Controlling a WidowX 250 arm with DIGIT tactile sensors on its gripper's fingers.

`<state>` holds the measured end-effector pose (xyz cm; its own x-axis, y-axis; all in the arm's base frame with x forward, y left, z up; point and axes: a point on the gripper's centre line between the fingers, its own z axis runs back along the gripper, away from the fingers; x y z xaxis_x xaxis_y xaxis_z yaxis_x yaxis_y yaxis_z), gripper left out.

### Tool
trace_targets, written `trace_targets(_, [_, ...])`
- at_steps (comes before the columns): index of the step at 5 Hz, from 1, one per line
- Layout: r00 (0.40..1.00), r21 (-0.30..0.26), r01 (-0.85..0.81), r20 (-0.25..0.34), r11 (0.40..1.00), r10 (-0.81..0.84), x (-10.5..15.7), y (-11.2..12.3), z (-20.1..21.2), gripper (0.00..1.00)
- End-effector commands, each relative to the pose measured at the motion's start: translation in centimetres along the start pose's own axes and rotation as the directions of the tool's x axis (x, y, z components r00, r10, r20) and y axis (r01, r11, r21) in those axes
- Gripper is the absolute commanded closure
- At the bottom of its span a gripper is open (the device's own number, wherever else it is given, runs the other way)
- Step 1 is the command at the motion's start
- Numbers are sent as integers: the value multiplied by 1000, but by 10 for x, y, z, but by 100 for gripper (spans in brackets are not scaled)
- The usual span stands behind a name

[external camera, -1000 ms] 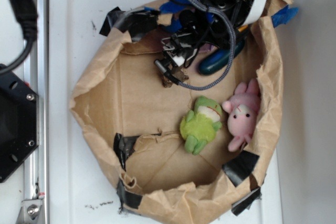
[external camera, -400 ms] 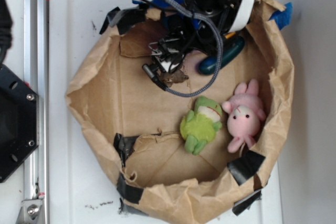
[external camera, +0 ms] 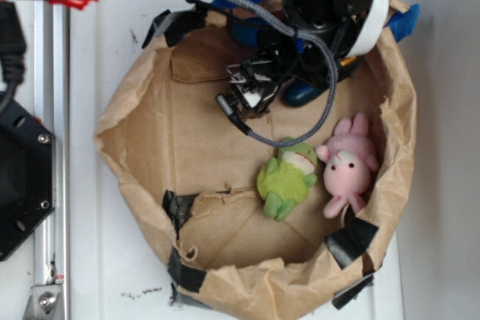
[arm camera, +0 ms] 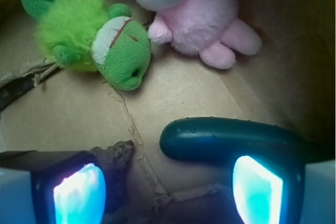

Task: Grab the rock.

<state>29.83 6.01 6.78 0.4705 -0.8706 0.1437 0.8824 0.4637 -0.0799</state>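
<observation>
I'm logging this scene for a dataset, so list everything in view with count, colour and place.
rock: one, brown-grey, beside the left finger in the wrist view
cucumber-shaped thing: one, dark teal-green, bin's far side
frog plush: one, green, bin centre-right
bunny plush: one, pink, beside the frog
paper-lined bin: one, brown, black tape patches
white surface: one, under bin
cable: one, grey, braided
gripper: one, open, over the rock

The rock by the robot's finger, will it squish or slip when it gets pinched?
The rock probably won't squish: it looks hard and lumpy, unlike the fluffy green frog. Its rough, jagged surface should grip fairly well, though an uneven shape might twist between the fingers. It's small, so it's likely light to lift, and too bumpy to roll far.
</observation>
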Motion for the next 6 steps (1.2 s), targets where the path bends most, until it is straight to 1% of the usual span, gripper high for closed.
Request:
trace_targets(1, [999, 46, 55, -5, 997, -54, 8, 0, 11, 0])
trace_targets(2, [997, 47, 82, -17, 995, -82, 10, -10, 9, 0])
trace_targets(3, [995, 45, 103, -13, 994, -102, 12, -25, 8, 0])
trace_targets(4, [993, 47, 119, -13, 992, -119, 13, -35, 8, 0])
trace_targets(6, [994, 54, 110, -15, 992, -109, 12, -33, 7, 0])
